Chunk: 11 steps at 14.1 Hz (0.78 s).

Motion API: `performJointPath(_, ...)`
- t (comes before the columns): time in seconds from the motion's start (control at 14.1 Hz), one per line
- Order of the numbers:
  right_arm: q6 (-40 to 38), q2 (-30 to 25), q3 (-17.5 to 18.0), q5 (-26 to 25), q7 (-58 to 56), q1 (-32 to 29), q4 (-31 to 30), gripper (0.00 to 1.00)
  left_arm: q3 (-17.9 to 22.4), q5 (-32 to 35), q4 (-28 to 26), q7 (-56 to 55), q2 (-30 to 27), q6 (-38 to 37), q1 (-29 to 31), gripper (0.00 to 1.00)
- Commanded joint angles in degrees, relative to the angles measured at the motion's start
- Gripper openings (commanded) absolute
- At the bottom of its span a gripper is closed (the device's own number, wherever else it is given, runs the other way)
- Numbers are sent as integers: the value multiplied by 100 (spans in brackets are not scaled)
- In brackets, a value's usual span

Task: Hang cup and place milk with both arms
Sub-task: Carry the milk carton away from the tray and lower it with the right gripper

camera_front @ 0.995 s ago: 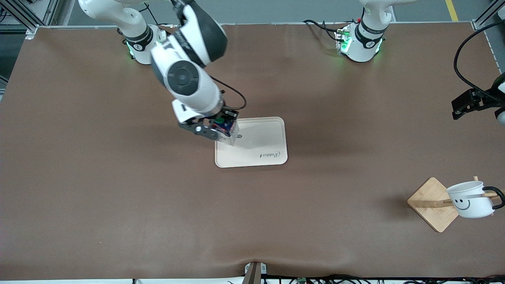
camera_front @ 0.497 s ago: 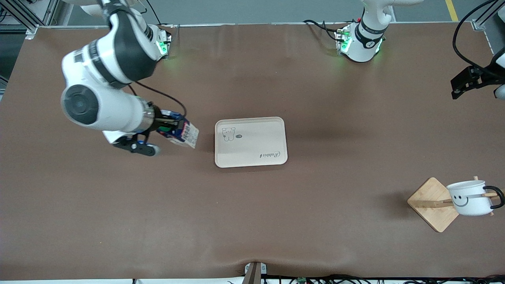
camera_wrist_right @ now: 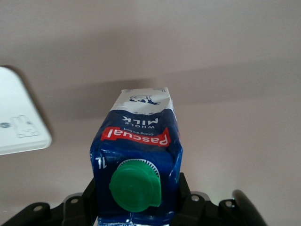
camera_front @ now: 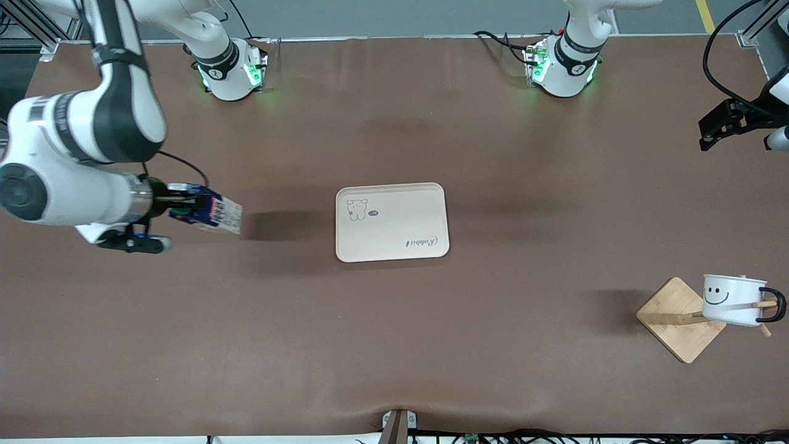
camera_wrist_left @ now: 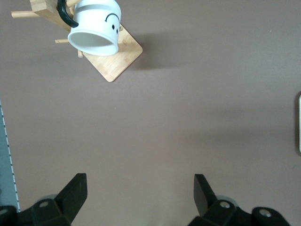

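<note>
Right gripper (camera_front: 165,208) clamped on milk (camera_front: 212,214), held tilted in the air over bare tabletop (camera_front: 394,345), well apart from the tray (camera_front: 392,222), toward the right arm's end. Left gripper (camera_wrist_left: 139,195) spread apart, holding nothing, over the tabletop. Cup (camera_front: 731,299) hangs by its handle on the rack (camera_front: 681,319), toward the left arm's end from the tray.

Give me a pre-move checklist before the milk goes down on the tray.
1. Right pincer shut on the milk: ok.
2. Milk upright: roughly ok; it leans somewhat in the grip.
3. Milk over the tray: not ok; it hangs over bare table toward the right arm's end.
4. Tray free of objects: ok.
5. Cup hung on the rack: ok.
6. Left pincer open, waiting off the tray: ok.
</note>
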Motion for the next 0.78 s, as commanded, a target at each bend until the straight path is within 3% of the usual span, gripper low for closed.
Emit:
performJointPath(0.0, 712, -544, -443, -196, -912, 18, -1096, 0, 37, -86, -74, -13, -110, 23, -78, 100)
performJointPath(0.28, 1435, -598, -989, -461, -1635, -43, -1775, 0, -60, -78, -66, -66, -92, 14, -78, 100)
performJointPath(0.71, 1812, -536, -1087, -487, -1935, -140, -2091, 0, -60, -51, -101, -66, -74, 31, -34, 100)
